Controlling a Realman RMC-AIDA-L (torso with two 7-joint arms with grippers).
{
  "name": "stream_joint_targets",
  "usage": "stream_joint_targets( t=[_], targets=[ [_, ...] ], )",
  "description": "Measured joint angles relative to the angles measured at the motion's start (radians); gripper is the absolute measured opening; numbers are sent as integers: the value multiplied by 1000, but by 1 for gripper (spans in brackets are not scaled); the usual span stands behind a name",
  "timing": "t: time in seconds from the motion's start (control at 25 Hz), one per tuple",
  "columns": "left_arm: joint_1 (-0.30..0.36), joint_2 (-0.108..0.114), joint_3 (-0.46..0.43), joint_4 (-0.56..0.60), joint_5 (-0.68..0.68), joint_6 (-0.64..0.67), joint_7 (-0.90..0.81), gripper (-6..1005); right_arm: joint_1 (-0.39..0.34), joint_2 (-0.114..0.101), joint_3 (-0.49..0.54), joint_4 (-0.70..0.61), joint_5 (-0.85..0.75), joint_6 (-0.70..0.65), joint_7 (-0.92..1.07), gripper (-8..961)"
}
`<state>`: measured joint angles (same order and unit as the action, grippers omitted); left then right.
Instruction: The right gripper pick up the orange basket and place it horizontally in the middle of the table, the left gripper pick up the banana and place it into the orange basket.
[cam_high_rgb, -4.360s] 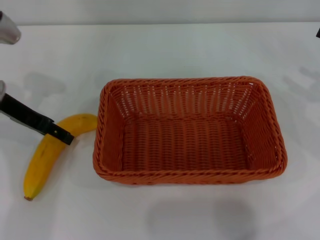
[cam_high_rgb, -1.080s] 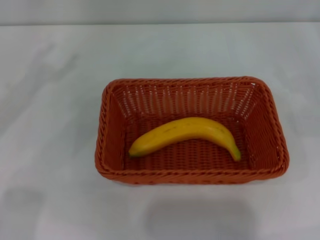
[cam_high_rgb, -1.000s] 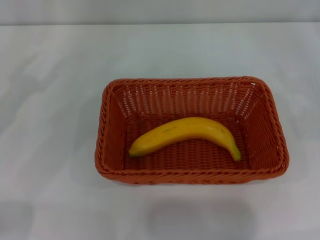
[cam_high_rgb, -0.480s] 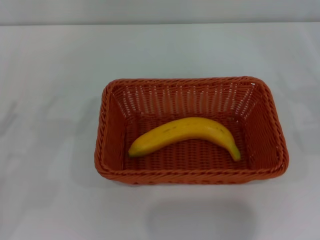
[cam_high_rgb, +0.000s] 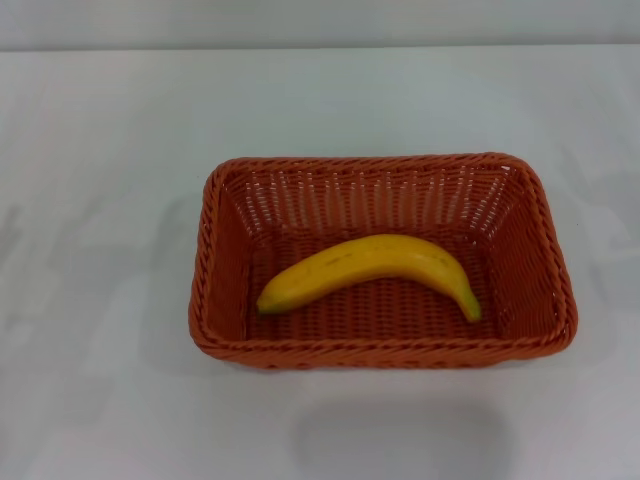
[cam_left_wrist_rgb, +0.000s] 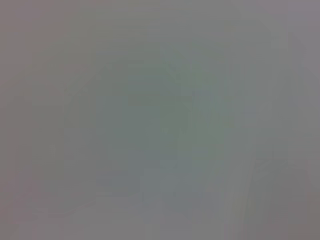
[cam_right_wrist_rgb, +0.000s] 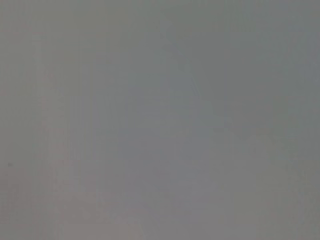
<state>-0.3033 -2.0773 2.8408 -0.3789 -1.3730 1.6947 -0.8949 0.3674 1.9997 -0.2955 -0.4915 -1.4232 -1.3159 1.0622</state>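
One basket and one fruit are all that the head view holds: the orange basket (cam_high_rgb: 383, 262) sits flat on the table (cam_high_rgb: 100, 150), its long sides running left to right, about midway across the white top and slightly toward the robot's right. Its braided rim is whole all the way round and its sloping woven walls stand open to the camera. The banana (cam_high_rgb: 368, 271) lies inside on the basket floor, stretched along the basket's length with its curve arching toward the far wall; the blunt end with a faint green patch rests near the left wall, and the greenish stem tip points to the right wall, close to the near side. The fruit touches only the woven bottom, and no part of it overhangs the rim. Soft grey shadows lie on the tabletop to the left of the basket and just in front of it. Neither the left gripper nor the right gripper shows in this view, so whether either one is released or clenched cannot be told. The left wrist view gives only a blank, even grey field with nothing to make out. The right wrist view is the same, a featureless grey.
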Motion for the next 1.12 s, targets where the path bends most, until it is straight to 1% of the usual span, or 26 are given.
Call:
stream_joint_targets(
  t=[0.12,0.2,0.36,0.4,0.52,0.72,0.92,1.12],
  targets=[
    [-2,-2,0,40,-34,-4,14,892,2,-10,0,-4,37,10,-4,741],
    [-1,-2,0,70,-58,-4,34,892,2,-12,0,-4,53,16,-5,741],
    [2,-2,0,88,-86,-6,68,893,-1,-22,-1,-5,109,49,-14,741],
    [1,-2,0,92,-90,-8,78,893,-1,-31,-1,-4,118,51,-34,741],
    [1,-2,-2,122,-113,-15,120,893,0,-35,-1,-3,120,52,-57,741],
    [-9,0,-3,173,-146,-39,177,893,2,-36,-1,-3,121,52,-82,741],
    [-26,0,-3,176,-149,-44,181,893,6,-36,-1,-2,121,64,-85,741],
    [-35,0,-10,176,-156,-59,179,892,10,-36,-1,-2,121,104,-87,741]
  ],
)
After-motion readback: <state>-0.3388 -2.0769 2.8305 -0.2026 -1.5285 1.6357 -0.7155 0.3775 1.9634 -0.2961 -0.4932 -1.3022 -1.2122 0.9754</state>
